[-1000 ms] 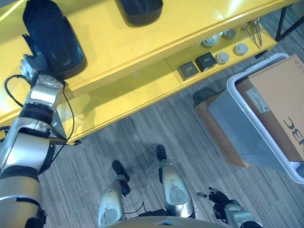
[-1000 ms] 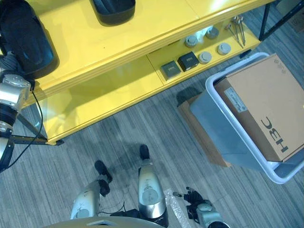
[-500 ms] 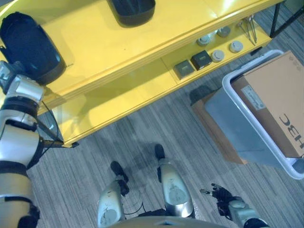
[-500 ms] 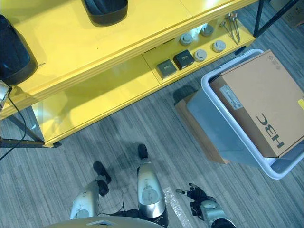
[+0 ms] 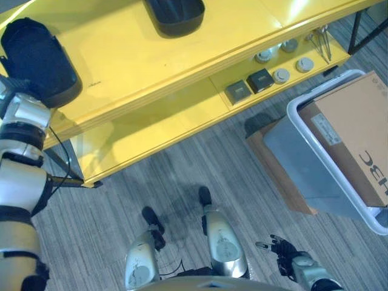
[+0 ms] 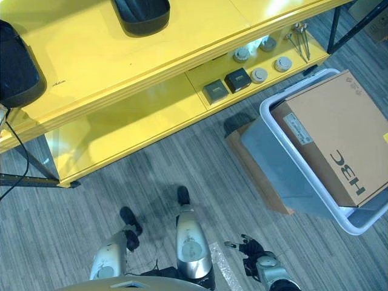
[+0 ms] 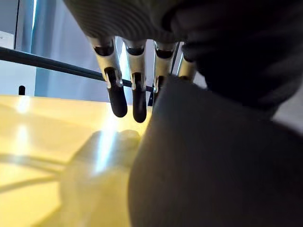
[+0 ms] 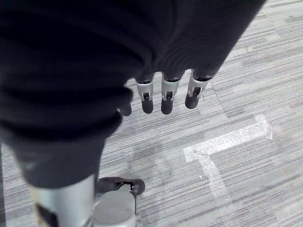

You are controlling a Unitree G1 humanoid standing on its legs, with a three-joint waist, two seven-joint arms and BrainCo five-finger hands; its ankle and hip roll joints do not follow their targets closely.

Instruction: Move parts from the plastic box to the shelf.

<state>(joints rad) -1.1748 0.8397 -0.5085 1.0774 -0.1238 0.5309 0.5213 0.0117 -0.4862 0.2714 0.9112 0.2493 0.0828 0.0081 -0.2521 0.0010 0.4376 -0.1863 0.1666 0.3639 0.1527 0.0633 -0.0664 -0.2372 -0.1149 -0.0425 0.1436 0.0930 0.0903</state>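
At the left end of the yellow metal shelf (image 5: pixel 151 66), the left hand (image 7: pixel 137 90) hangs with straight fingers (image 7: pixel 117 97), their dark tips just above the shelf top and right beside a large black moulded plastic part (image 5: pixel 39 60); nothing is gripped. A second black part (image 5: pixel 176 12) lies further along the shelf, well apart from those fingers. The right hand (image 8: pixel 163 94) hangs low over grey floor, fingers relaxed, holding nothing. The grey plastic box (image 5: pixel 303 163), carrying a brown cardboard carton (image 5: pixel 357 133), stands well away from both hands.
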